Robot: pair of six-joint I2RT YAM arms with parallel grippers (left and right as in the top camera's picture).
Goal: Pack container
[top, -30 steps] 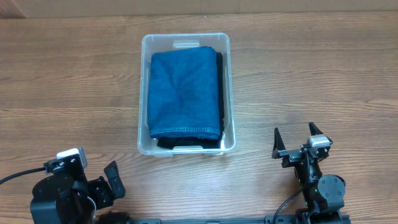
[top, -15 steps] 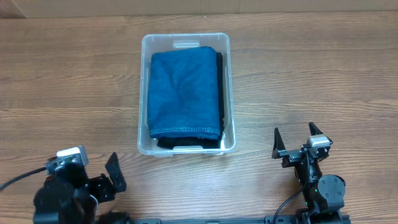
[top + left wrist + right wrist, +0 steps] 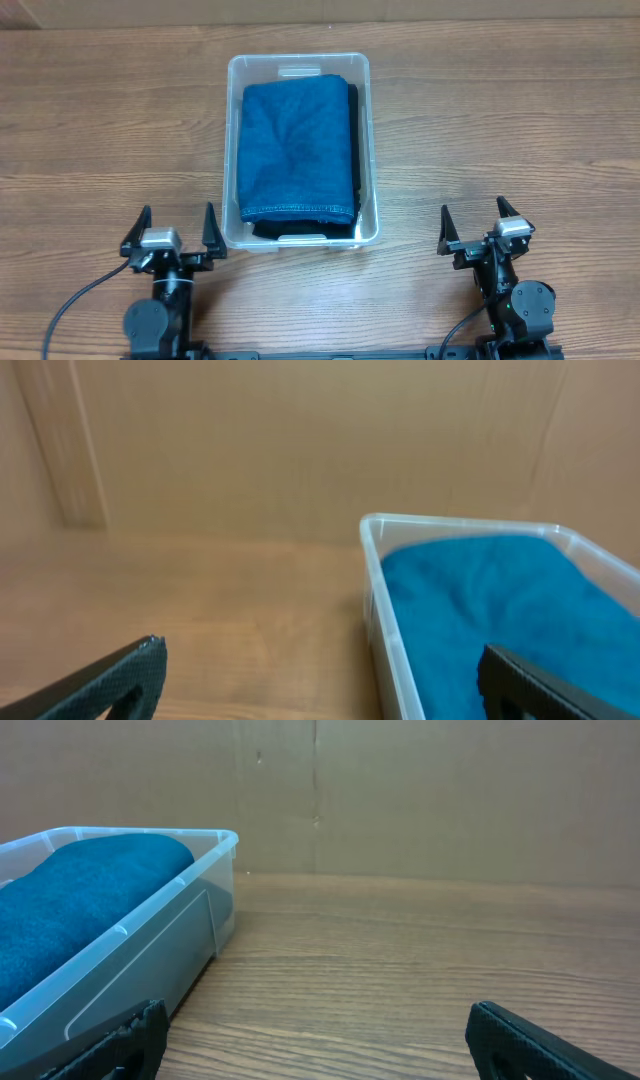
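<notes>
packing looks done: blue cloth (image 3: 297,150) lies in the container (image 3: 229,150), left claw (image 3: 175,215) and right claw (image 3: 473,210) gape empty at the near edge of the counter (image 3: 500,120)

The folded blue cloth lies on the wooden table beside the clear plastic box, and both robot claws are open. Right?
No. The overhead view shows the folded blue cloth lying inside the clear plastic box, not beside it on the wooden table. The left gripper and right gripper are indeed open.
</notes>
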